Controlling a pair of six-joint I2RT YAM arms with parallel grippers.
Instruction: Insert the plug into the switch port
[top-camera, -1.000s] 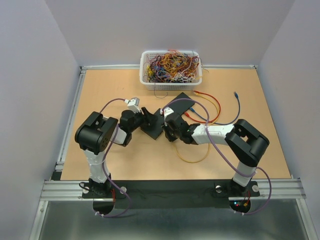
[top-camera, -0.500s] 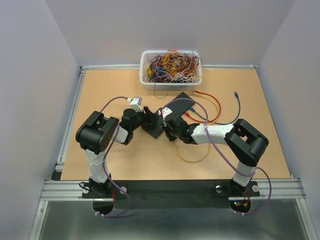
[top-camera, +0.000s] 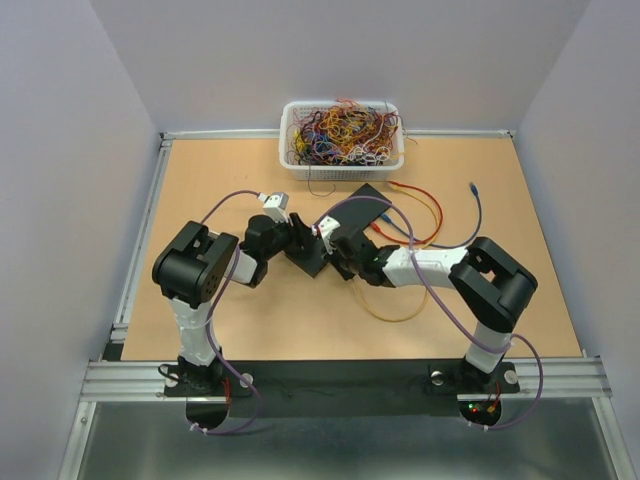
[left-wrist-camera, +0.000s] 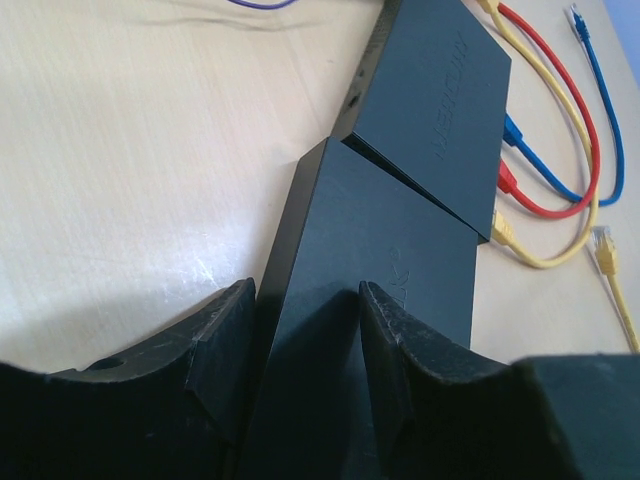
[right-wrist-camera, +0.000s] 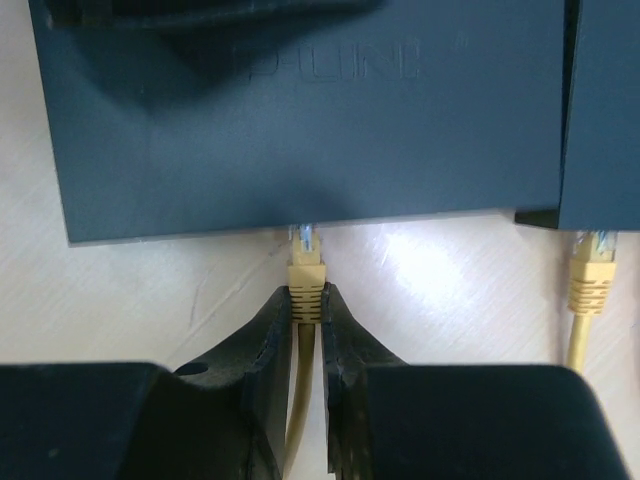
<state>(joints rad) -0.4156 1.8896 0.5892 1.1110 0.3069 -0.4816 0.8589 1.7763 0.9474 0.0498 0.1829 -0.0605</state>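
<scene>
— Where is the yellow plug (right-wrist-camera: 305, 272)?

— Pinched in the right gripper (right-wrist-camera: 306, 300). The fingers (right-wrist-camera: 268, 345) are closed on its boot and its cable runs back between them. The clear tip meets the side of the switch (right-wrist-camera: 300, 120). I can't tell whether it is inside a port.

— And the switch?

— It lies flat near the middle of the bench (top-camera: 250, 310), slightly toward the far edge. The left gripper (left-wrist-camera: 305, 300) is clamped across its other end, one finger against a side edge, the other over the top face.

— What's around it?

— A second switch (left-wrist-camera: 430, 100) touches its corner on the far-right side, with another yellow plug (right-wrist-camera: 590, 280) at its edge. A red cable (left-wrist-camera: 540, 210) and a blue cable (top-camera: 477, 212) loop toward the right edge. A white basket (top-camera: 345, 166) of tangled wires sits at the middle of the far edge.
</scene>
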